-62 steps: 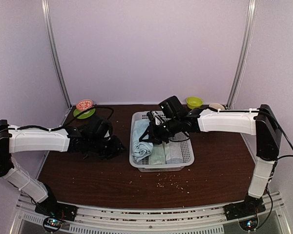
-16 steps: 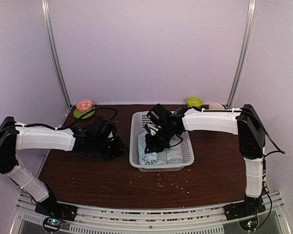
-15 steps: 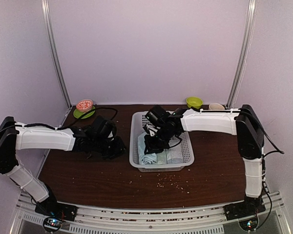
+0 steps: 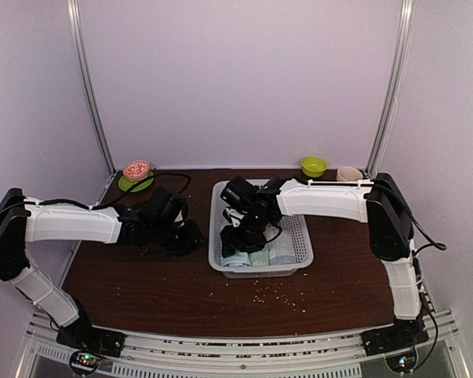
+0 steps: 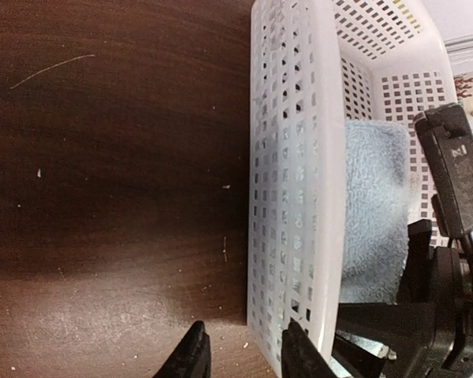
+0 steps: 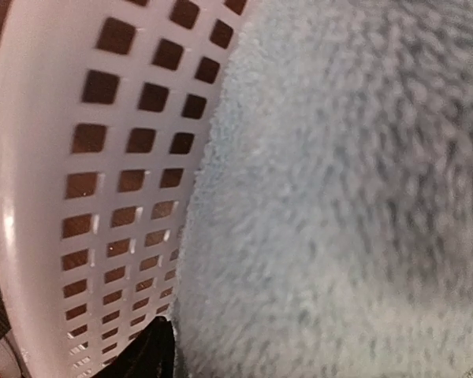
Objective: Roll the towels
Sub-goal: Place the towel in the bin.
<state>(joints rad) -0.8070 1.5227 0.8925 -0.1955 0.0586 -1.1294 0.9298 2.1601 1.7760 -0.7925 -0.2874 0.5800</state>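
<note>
Right gripper [image 4: 239, 231] is low inside the basket [image 5: 292, 157], over the light blue towel [image 6: 339, 197]. Its wrist camera is filled with blue pile and lattice wall; its jaws are well parted, but I cannot tell whether they pinch the cloth.

Left gripper [image 5: 244, 354] sits outside the basket at its 9 o'clock wall. Its jaws are parted and nothing is clearly gripped; one finger overlaps the bottom of the wall, but contact cannot be confirmed.

In the top view the blue towel lies along the basket's 9 o'clock side. The pale green towel [image 4: 258, 257] is just beside it in the middle, and the greyish-white towel [image 4: 282, 250] is towards 3 o'clock. All three look bundled and packed side by side.

The step in hand appears to be seating the blue roll against the wall.

- **Seating:** press the roll down and towards 9 o'clock so the wall and the green towel pin its loose edge before the gripper lifts away.
- **Release:** with the jaws parted, lift straight up, since terry loops could catch a finger and pull the roll open.
- **Bracing:** the left gripper would help most by holding the wall against sliding on the tabletop [image 4: 142, 276].
</note>
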